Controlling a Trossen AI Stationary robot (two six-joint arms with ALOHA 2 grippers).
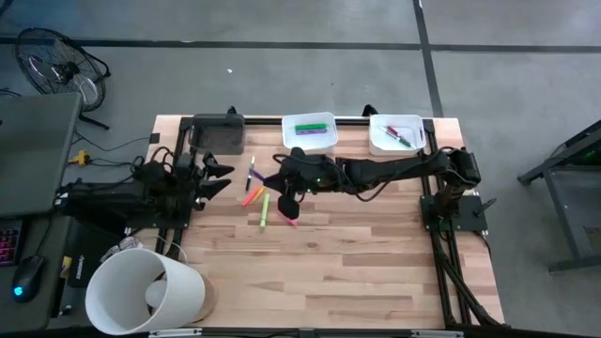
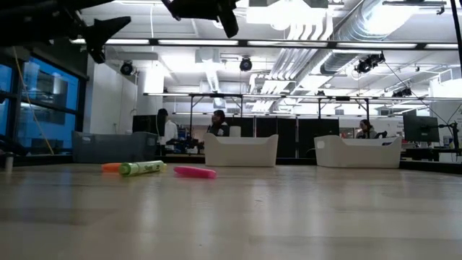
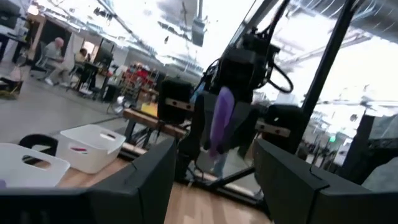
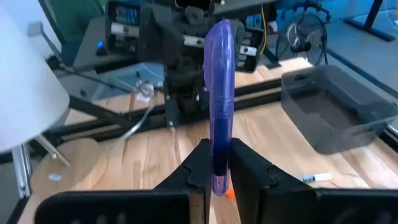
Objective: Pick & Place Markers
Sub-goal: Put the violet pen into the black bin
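My right gripper (image 1: 286, 191) hangs over the table's middle, raised, shut on a purple marker (image 4: 221, 87); the left wrist view shows that marker (image 3: 221, 121) too. Below it, an orange marker (image 1: 252, 196), a yellow-green one (image 1: 265, 210) and a pink one (image 1: 287, 217) lie flat on the wood. A thin white marker (image 1: 251, 173) lies nearer the far edge. My left gripper (image 1: 225, 176) is moving, part open, at the table's left, facing the right arm. A green marker and a purple one lie in one white tray (image 1: 310, 132), red ones in the other (image 1: 395, 133). My right gripper pinches the purple marker's one end (image 4: 217, 171) between its two fingers (image 4: 198, 167). The rest of the marker sticks out past the fingertips, in line with them, toward the left arm. It is lifted clear of the table.
A dark grey tray (image 1: 216, 133) stands at the far left corner and the two white trays along the far edge. A white cone-shaped lamp shade (image 1: 146, 291) stands at the near left corner. Bare wood stretches over the table's near half and right side.
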